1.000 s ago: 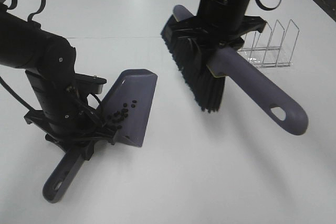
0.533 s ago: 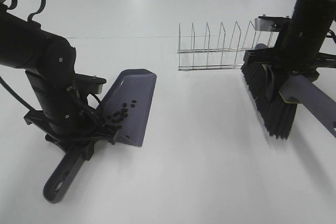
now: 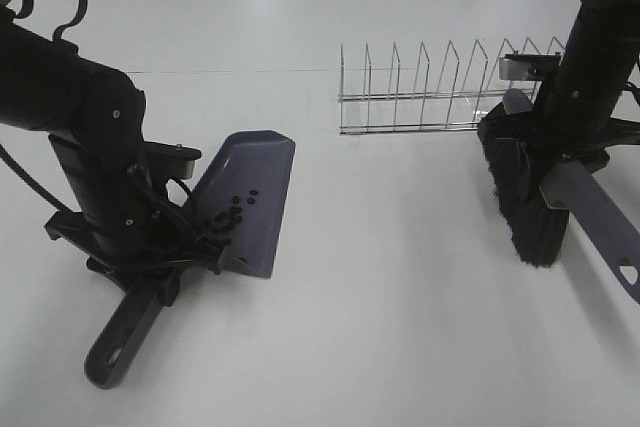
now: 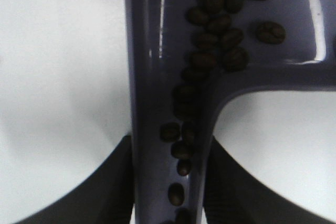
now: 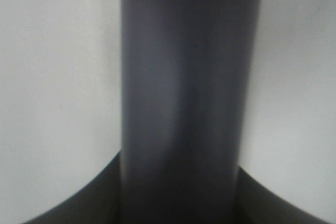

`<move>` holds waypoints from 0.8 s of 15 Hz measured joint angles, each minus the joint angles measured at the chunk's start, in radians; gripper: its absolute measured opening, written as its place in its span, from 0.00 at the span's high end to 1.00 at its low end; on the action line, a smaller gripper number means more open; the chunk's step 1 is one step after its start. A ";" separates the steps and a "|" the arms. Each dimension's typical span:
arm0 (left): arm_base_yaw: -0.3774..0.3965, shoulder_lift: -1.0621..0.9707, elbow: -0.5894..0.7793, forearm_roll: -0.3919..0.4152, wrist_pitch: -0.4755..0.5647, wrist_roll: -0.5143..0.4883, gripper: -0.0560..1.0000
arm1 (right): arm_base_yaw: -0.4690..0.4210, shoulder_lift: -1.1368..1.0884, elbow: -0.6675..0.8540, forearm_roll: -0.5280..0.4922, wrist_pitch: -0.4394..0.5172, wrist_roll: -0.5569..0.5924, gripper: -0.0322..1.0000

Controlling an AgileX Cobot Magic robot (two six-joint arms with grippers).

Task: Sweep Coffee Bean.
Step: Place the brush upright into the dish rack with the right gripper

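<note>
The purple dustpan [image 3: 252, 187] lies on the white table at the left, tilted, with several coffee beans [image 3: 226, 219] inside near its handle end. My left gripper [image 3: 150, 267] is shut on the dustpan handle [image 3: 118, 342]. In the left wrist view the coffee beans [image 4: 210, 30] lie piled in the dustpan [image 4: 152, 51] and along the handle groove. My right gripper [image 3: 560, 162] is shut on the purple brush [image 3: 527, 202] at the right; its black bristles point down toward the table. The right wrist view shows only the brush handle [image 5: 181, 93].
A wire dish rack [image 3: 440, 87] stands at the back right, just behind the brush. The white table [image 3: 380, 307] stretches between dustpan and brush. No loose beans show on the table.
My right gripper carried the brush from the middle of the table to the far right and lowered it in front of the rack. The left arm and dustpan have stayed still.
</note>
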 joint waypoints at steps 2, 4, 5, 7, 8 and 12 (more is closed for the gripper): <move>0.000 0.000 0.000 0.000 0.000 -0.003 0.64 | -0.002 0.002 0.000 -0.015 -0.037 0.000 0.69; 0.000 0.000 0.000 0.000 0.000 -0.003 0.64 | -0.002 0.014 -0.014 -0.023 -0.067 0.000 0.69; 0.000 0.000 0.000 0.000 0.000 -0.003 0.64 | -0.002 0.034 -0.043 -0.023 -0.067 0.000 0.69; 0.000 0.000 0.000 0.000 0.000 -0.007 0.64 | -0.002 0.077 -0.123 -0.023 -0.035 0.000 0.69; 0.000 0.000 0.000 0.000 0.000 -0.007 0.64 | -0.002 0.111 -0.196 -0.026 0.000 0.000 0.69; 0.000 0.000 0.000 0.000 0.000 -0.007 0.64 | -0.002 0.210 -0.398 -0.065 0.091 0.000 0.69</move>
